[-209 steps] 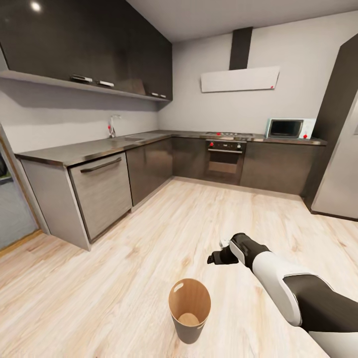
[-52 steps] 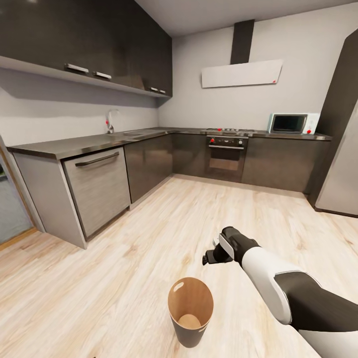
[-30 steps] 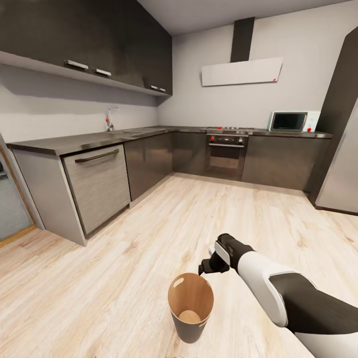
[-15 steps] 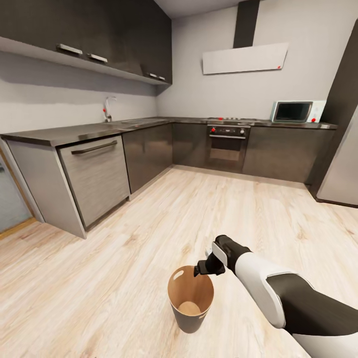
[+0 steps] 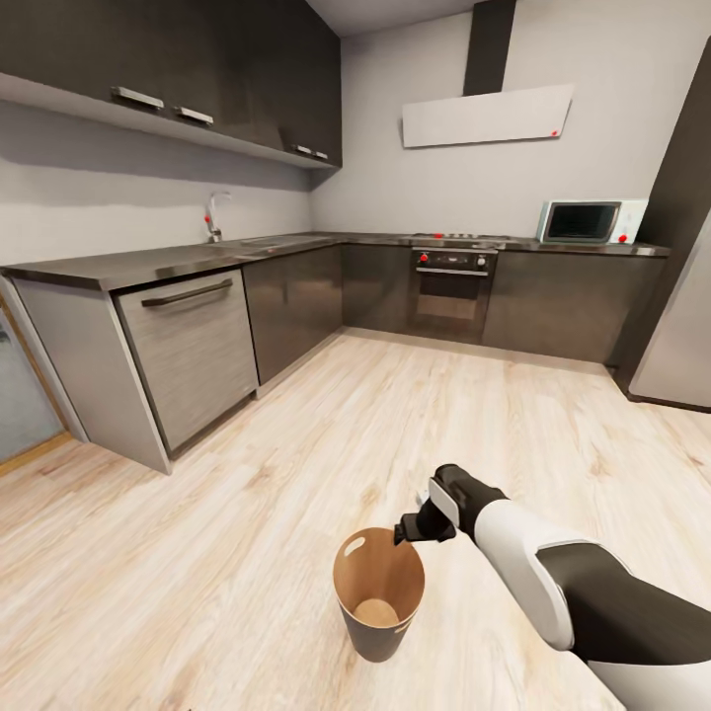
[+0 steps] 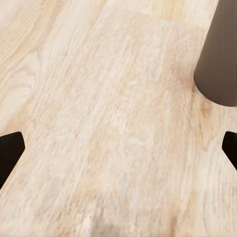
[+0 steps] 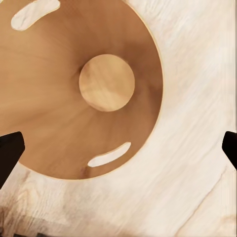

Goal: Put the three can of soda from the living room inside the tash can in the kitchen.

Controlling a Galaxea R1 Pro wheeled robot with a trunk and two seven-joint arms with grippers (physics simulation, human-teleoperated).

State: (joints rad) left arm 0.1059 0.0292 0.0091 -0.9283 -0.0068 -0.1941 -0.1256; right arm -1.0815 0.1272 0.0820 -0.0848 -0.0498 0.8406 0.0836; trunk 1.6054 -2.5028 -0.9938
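The trash can [image 5: 378,583] stands upright on the pale wood floor of the kitchen, close in front of me. Its brown inner wall [image 7: 59,128] and bare round bottom [image 7: 106,82] face the right wrist view, with two oval cut-outs near the rim. My right gripper [image 5: 416,527] hovers over the bin's far right rim; it is open, fingertips [image 7: 10,150] wide apart with nothing between them. My left gripper [image 6: 118,150] is open above bare floor, with the bin's grey outer wall [image 6: 219,64] beside it. The soda cans are out of view.
Dark cabinets under a grey countertop [image 5: 148,265] run along the left and back walls, with a grey dishwasher front [image 5: 193,355], a built-in oven [image 5: 449,291] and a white microwave [image 5: 585,221]. A steel fridge [image 5: 681,346] stands at the right. Wide floor lies beyond the bin.
Over the earlier frames my right gripper has moved left from beside the bin to above its far right rim. The head view has shifted slightly. The bin has stayed put.
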